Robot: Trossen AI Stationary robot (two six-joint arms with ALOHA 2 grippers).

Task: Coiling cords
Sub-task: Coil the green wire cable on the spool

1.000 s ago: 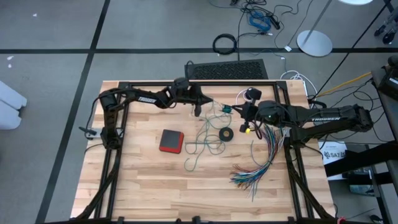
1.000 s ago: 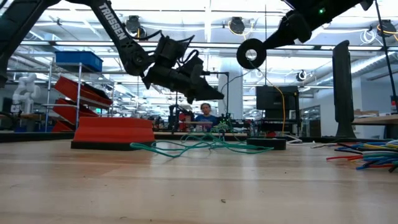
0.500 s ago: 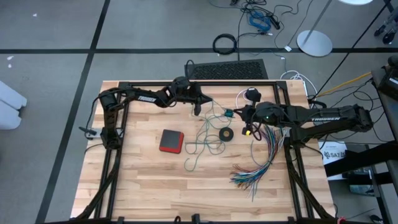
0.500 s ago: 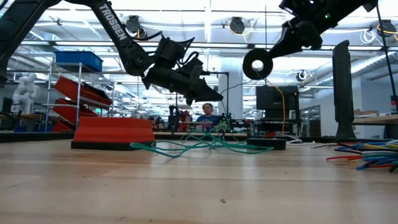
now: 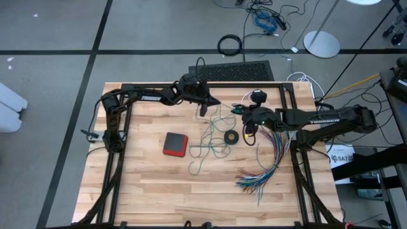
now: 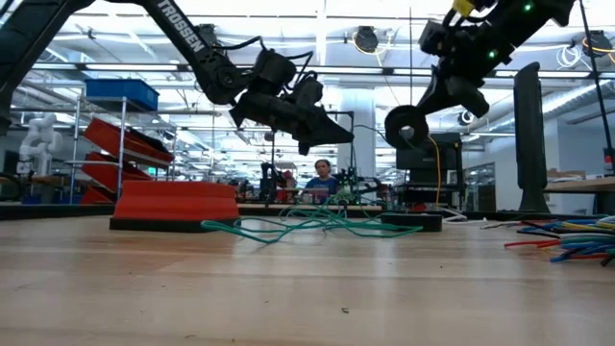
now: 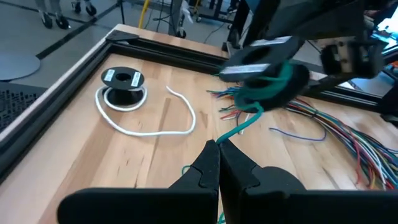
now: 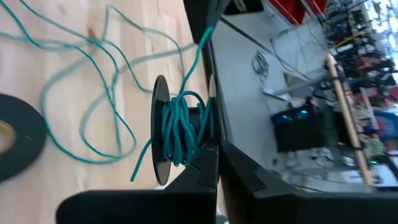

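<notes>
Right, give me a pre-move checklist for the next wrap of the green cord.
1. Right gripper shut on the spool: ok.
2. Green cord has turns wound on the spool: ok.
3. Left gripper shut on the green cord: ok.
4. Loose green cord on the table free of tangles: not ok, it lies in crossed loops beside the black tape ring.
5. White cord lies apart from the green one: ok.

Bright overhead light; wrist views slightly blurred
</notes>
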